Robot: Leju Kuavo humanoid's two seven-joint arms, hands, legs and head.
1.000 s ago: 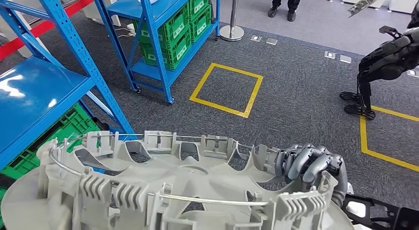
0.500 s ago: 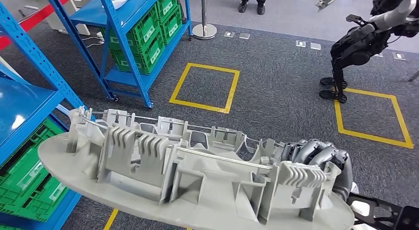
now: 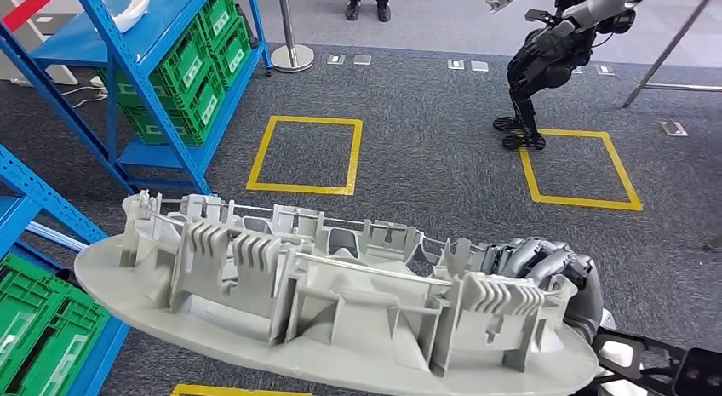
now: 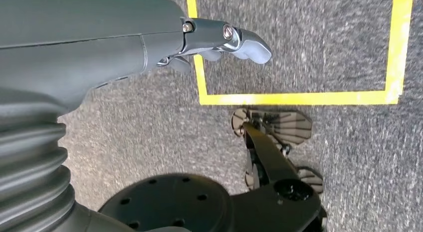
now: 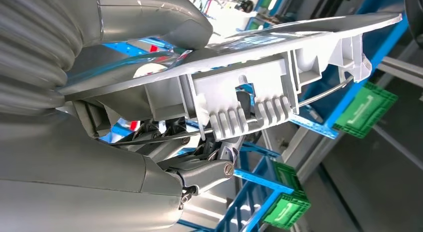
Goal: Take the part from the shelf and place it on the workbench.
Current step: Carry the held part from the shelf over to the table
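A large grey plastic part (image 3: 323, 302), round with ribbed clips along its rim, hangs in the air across the lower head view, tilted with its ribbed side toward me. My right hand (image 3: 536, 264) grips its rim at the right end, fingers curled over the edge. The right wrist view shows the part (image 5: 259, 87) edge-on, with my right hand's fingers (image 5: 204, 174) hooked behind its ribs. In the left wrist view my left hand (image 4: 149, 42) hangs over the carpet with its fingers together, holding nothing.
Blue shelves (image 3: 170, 81) with green crates (image 3: 183, 64) stand at the back left, and a nearer shelf post (image 3: 34, 209) with crates (image 3: 34, 328) is close by. Yellow squares (image 3: 308, 155) mark the carpet. Another humanoid robot (image 3: 553, 47) stands far right beside a post (image 3: 289, 38); a person's feet (image 3: 366, 4) show.
The whole picture has swung, so the camera has turned and the shelves slid left. The part has tipped from nearly face-up to edge-on, still in my right hand.
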